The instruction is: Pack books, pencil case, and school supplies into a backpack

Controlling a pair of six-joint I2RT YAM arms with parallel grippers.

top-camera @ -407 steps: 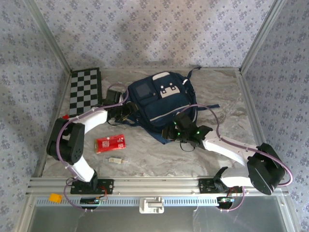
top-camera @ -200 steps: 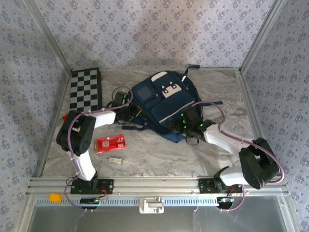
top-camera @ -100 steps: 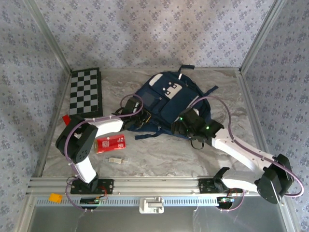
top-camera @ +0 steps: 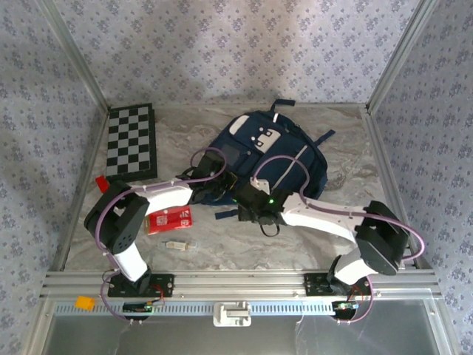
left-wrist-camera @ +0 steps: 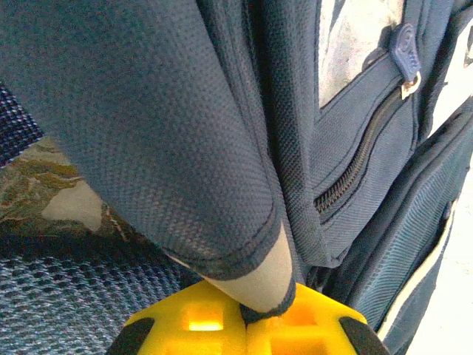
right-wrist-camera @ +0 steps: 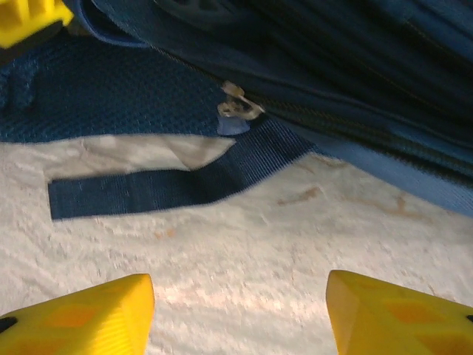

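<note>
- Centrally, a navy backpack [top-camera: 270, 151] lies on the marble counter [top-camera: 347, 140] (front pocket up).
- Clamped on its fabric edge: the left hand [left-wrist-camera: 246, 319].
- Fingers apart, near a loose strap [right-wrist-camera: 133, 194]: the right hand [right-wrist-camera: 238, 303].
- Just left, on the counter: the red pencil case [top-camera: 168, 219].

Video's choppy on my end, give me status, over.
Left gripper shut on backpack fabric. Right gripper open, empty, facing zipper pull. Pencil case unpacked on table. Loose strap lies near the zipper.

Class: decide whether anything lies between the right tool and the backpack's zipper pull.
Nothing raised. Bare table and a flat-lying strap are all that separate the open right tool from the zipper pull.
</note>
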